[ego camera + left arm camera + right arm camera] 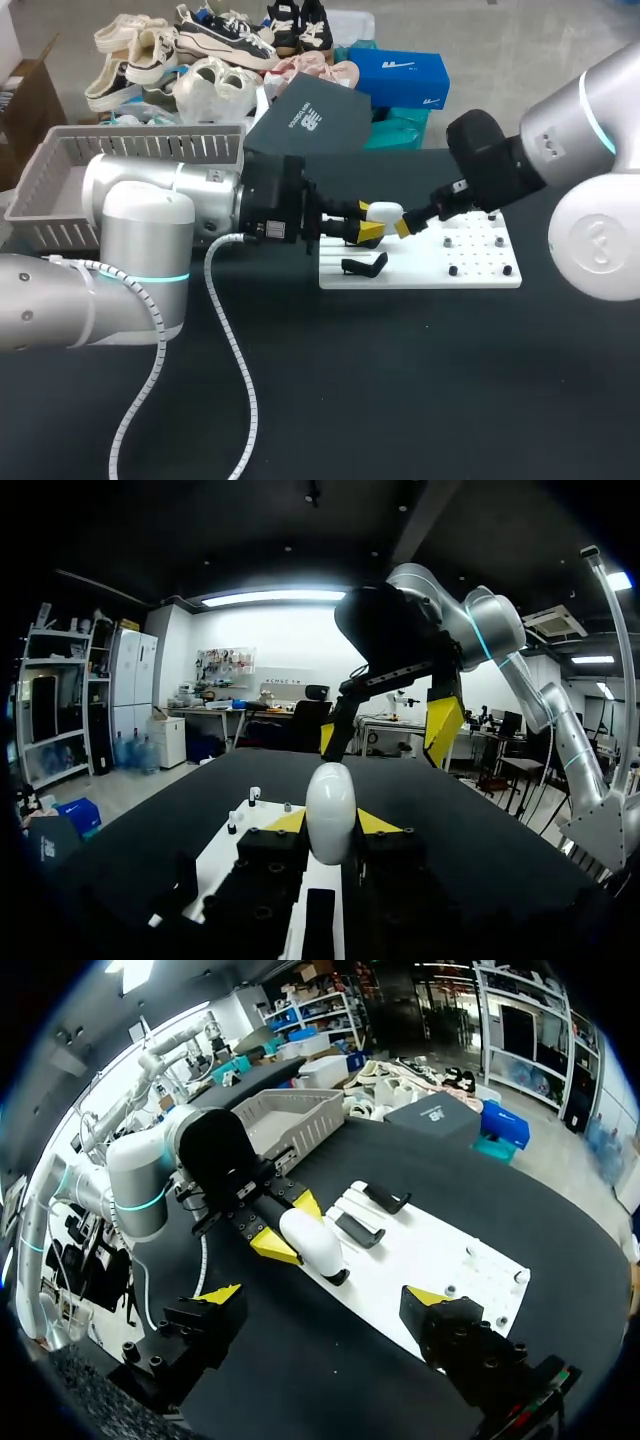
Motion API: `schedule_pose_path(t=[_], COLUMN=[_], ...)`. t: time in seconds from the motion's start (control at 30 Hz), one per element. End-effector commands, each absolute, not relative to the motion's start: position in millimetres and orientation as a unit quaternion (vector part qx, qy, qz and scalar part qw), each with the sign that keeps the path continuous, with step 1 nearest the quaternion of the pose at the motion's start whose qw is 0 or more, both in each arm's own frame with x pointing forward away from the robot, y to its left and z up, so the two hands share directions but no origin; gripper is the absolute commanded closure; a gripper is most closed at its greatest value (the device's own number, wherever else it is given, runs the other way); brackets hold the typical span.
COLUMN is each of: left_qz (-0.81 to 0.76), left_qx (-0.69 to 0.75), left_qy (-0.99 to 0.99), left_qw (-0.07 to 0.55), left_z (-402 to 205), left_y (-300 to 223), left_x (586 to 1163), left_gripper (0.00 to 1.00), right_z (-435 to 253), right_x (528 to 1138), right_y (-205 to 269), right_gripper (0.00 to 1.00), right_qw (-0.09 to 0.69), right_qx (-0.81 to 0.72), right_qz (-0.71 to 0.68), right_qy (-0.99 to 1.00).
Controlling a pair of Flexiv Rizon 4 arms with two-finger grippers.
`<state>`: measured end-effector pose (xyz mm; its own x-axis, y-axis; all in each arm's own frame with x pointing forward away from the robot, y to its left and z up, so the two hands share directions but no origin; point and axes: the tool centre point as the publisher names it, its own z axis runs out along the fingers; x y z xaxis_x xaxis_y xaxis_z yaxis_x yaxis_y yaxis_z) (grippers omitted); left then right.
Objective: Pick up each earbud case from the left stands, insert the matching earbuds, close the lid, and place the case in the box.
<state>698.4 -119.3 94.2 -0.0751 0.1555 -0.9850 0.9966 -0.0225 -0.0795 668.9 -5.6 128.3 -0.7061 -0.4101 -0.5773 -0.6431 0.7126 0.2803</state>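
- The near stretch of the tabletop [430, 400] is open black surface; only the left arm's ribbed cable [235, 350] trails across it at the left;
- The left arm [150, 220] lies across the tabletop's left half, barring the way from the near side to the grey basket [130, 160];
- Over the white board [420, 272] the left pincer [368, 220] clamps a white earbud case [385, 212]; the right pincer [408, 224], fingers spread, stands just ahead of it, leaving little gap;
- A black stand [363, 265] rises from the board's left part; small pegs [478, 255] stud its right part.
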Motion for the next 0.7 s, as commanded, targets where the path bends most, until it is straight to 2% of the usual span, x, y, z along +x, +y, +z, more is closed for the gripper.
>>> schedule_pose_path(t=[0.03, 0.7], left_qz=[-0.487, -0.487], left_qx=[0.525, 0.525], left_qy=[0.548, 0.548], left_qw=[0.432, 0.432], left_z=[93.6, 93.6], left_y=[-119.8, -119.8], left_x=[700.6, 700.6], left_gripper=[1.0, 1.0], right_z=[126.1, 113.5], right_x=[674.8, 691.2], right_y=[-1.1, 4.9], right_gripper=[0.0, 0.0], right_qw=[0.239, 0.227], right_qx=[-0.299, -0.286], right_qz=[0.241, 0.246], right_qy=[0.892, 0.898])
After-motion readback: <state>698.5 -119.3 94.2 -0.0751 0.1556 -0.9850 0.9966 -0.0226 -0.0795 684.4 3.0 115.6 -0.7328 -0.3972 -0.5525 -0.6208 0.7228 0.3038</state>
